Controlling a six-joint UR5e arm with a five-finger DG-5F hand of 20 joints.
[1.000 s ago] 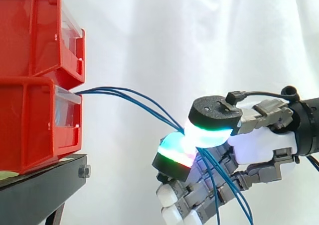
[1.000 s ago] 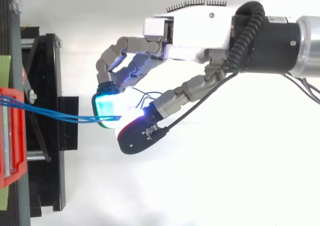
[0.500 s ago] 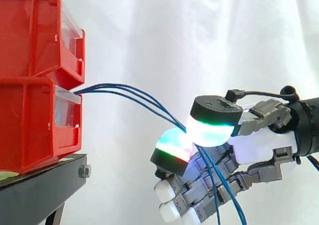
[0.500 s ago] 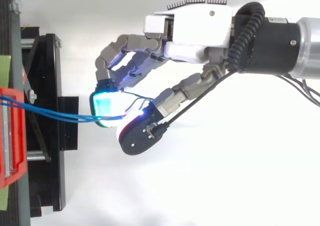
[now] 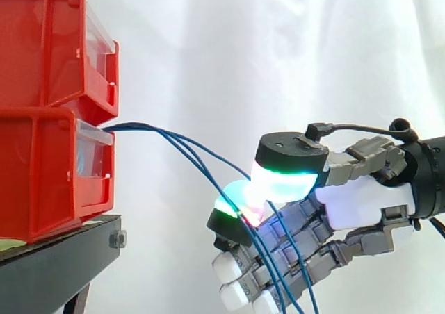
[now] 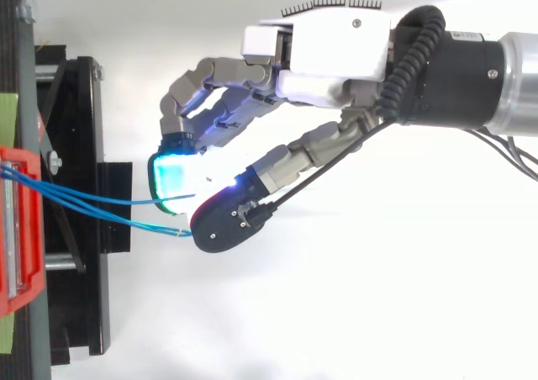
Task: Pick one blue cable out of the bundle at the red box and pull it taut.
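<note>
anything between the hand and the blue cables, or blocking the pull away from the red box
Nothing visible. The hand's pads pinch one of the blue cables coming from the red box, and the side away from the box is open space before the white curtain.

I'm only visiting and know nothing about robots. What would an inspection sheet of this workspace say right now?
Surface: black stand carrying the bins.
Job's things: two stacked red bins; blue cables leave the lower bin's front, curving down, not taut.
Clutter: nothing seen.
Hand: hand appears to pinch one blue cable between its glowing pads.
Cables: the other strands pass the fingers and hang loose below.
Surroundings: white curtain.
</note>
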